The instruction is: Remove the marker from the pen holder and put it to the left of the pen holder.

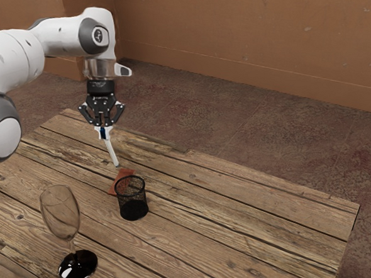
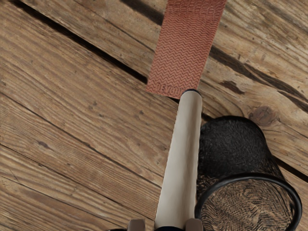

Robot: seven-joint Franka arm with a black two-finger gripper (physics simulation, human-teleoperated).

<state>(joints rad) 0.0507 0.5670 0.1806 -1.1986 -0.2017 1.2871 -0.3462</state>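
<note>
My gripper [image 1: 103, 133] is shut on the blue end of the white marker [image 1: 111, 151], above the table. The marker tilts, its free end pointing down toward the exterior view's right. The black mesh pen holder [image 1: 133, 208] stands upright on the table, apart from the marker and lower. In the wrist view, the gripper [image 2: 165, 226] has a fingertip on each side of the marker [image 2: 180, 159], and the pen holder [image 2: 231, 144] appears beside the marker's shaft. The held end is partly hidden between the fingers.
A flat red strip [image 1: 123, 176] [image 2: 185, 48] lies on the wooden table [image 1: 244, 212] just behind the pen holder in the exterior view. A wine glass with a dark base [image 1: 77, 266] stands nearer that camera. The table's far edge runs behind the strip.
</note>
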